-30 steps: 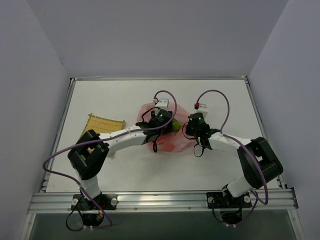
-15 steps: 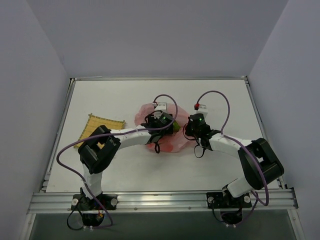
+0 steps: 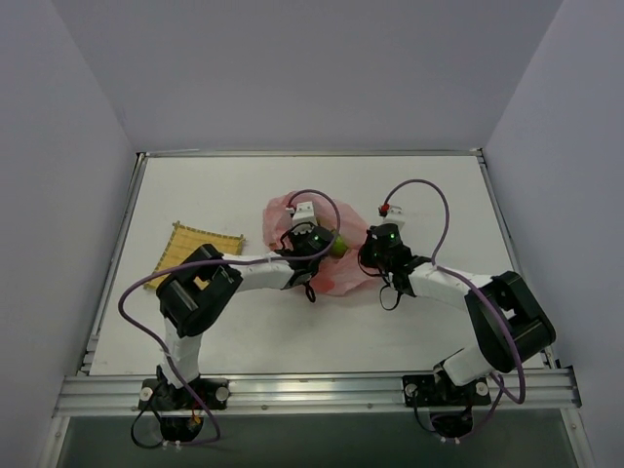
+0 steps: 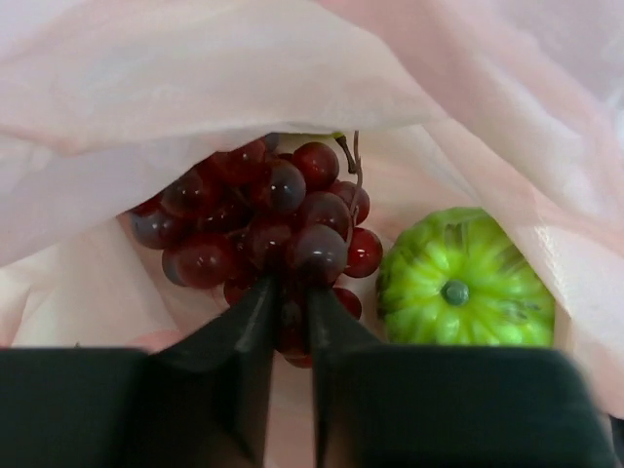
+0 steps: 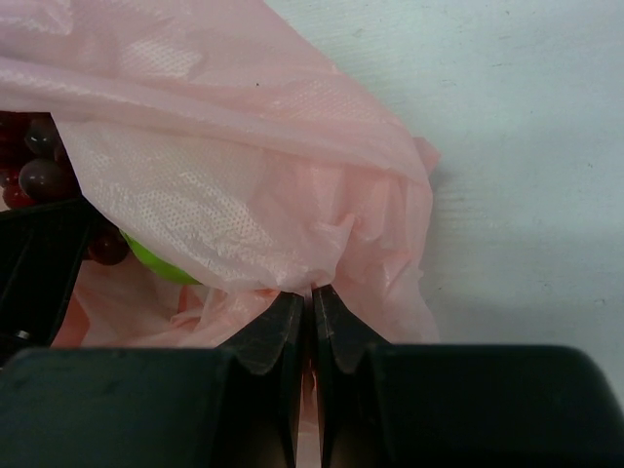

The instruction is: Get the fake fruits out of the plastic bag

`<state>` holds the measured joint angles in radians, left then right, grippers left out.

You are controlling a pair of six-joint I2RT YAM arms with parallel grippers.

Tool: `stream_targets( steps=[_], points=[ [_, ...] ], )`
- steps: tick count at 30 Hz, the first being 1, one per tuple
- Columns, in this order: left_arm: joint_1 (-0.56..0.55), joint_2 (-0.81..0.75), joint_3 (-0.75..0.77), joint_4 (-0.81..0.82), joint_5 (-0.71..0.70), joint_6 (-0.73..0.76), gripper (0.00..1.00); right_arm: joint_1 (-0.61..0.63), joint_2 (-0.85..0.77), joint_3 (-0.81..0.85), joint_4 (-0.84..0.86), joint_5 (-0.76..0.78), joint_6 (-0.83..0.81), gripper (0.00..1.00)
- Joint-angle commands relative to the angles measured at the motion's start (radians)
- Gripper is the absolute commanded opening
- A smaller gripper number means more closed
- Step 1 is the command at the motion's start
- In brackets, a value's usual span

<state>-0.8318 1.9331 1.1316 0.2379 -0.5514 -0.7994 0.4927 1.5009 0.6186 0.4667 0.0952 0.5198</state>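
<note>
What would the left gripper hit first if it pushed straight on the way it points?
The grape bunch: it sits right at the tips of the left gripper, grapes showing in the gap. Beyond it, probably plastic bag film, though depth is unclear. The green fruit lies off to the right.

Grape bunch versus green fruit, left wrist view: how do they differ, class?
The grape bunch is dark red, the green fruit bright green. The grape bunch is many small balls, the green fruit one ribbed piece. The left gripper pinches the grape bunch, not the green fruit. Both lie inside the pink bag.
</note>
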Motion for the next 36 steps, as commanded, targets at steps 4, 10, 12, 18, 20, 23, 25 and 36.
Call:
stream_targets(
  steps=[4,10,12,18,20,23,25,36],
  points=[
    [-0.01,-0.176,-0.049,0.049,0.022,0.043,0.02,0.01,-0.036,0.001,0.016,0.0,0.002,0.03],
    [-0.001,-0.299,-0.053,-0.006,0.289,0.06,0.02,0.017,-0.034,0.003,0.02,0.026,0.005,0.03],
    [0.011,-0.345,-0.073,0.015,0.365,0.03,0.02,0.04,-0.03,0.006,0.02,0.041,0.002,0.03],
    [0.046,-0.439,-0.118,0.074,0.504,-0.063,0.02,0.084,-0.015,0.017,0.016,0.092,-0.001,0.03],
    [0.054,-0.477,-0.116,0.07,0.551,-0.079,0.03,0.084,-0.013,0.017,0.015,0.092,-0.001,0.03],
    [0.06,-0.545,-0.119,0.058,0.617,-0.093,0.02,0.083,-0.021,0.013,0.013,0.098,-0.001,0.03],
    [0.063,-0.61,-0.122,0.038,0.639,-0.106,0.02,0.081,-0.024,0.01,0.013,0.104,-0.001,0.03],
    [0.251,-1.0,-0.09,-0.27,0.688,-0.089,0.02,0.058,-0.024,0.009,0.02,0.087,-0.001,0.03]
  ],
)
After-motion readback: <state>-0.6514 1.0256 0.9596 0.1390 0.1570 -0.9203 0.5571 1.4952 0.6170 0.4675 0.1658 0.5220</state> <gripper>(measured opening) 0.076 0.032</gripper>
